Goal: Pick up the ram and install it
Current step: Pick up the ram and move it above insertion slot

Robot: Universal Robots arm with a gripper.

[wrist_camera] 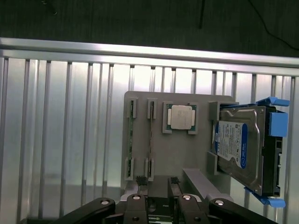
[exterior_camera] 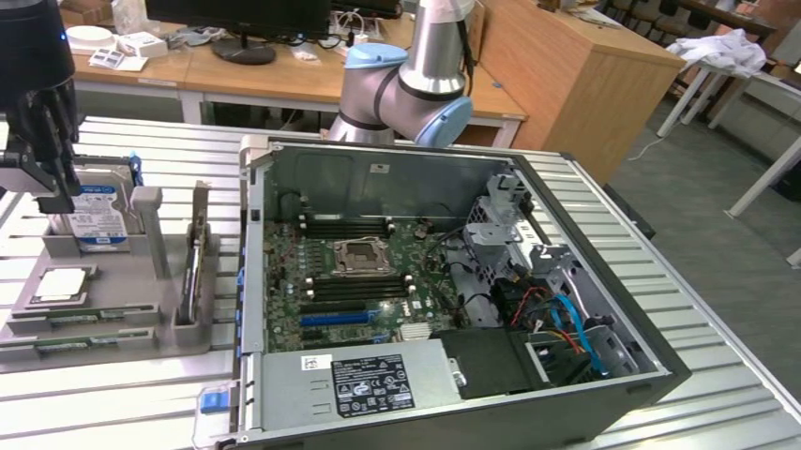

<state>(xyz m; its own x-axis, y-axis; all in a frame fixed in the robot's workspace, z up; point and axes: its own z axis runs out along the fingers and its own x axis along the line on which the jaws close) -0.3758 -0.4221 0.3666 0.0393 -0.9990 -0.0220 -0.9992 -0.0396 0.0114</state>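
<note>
Two ram sticks [wrist_camera: 131,140] [wrist_camera: 151,137] stand on edge in slots of a grey holder tray [wrist_camera: 159,158]; each is a thin green strip. In the exterior view they lie at the tray's near end [exterior_camera: 78,321] [exterior_camera: 69,344]. My gripper [wrist_camera: 157,182] hangs open above the tray with nothing between its fingers. In the exterior view the gripper [exterior_camera: 44,187] hovers at the far left, beside the hard drive [exterior_camera: 100,214]. The open computer case [exterior_camera: 451,281] shows black memory slots [exterior_camera: 351,292] beside the processor socket [exterior_camera: 360,255].
The tray also holds a square silver processor [wrist_camera: 180,116] and a blue-labelled hard drive [wrist_camera: 238,149] in blue rails. An upright expansion card [exterior_camera: 198,262] stands in the tray, at the side nearest the case. Cables and a drive cage [exterior_camera: 551,309] crowd the case's right side. The ribbed metal table [exterior_camera: 113,403] carries everything.
</note>
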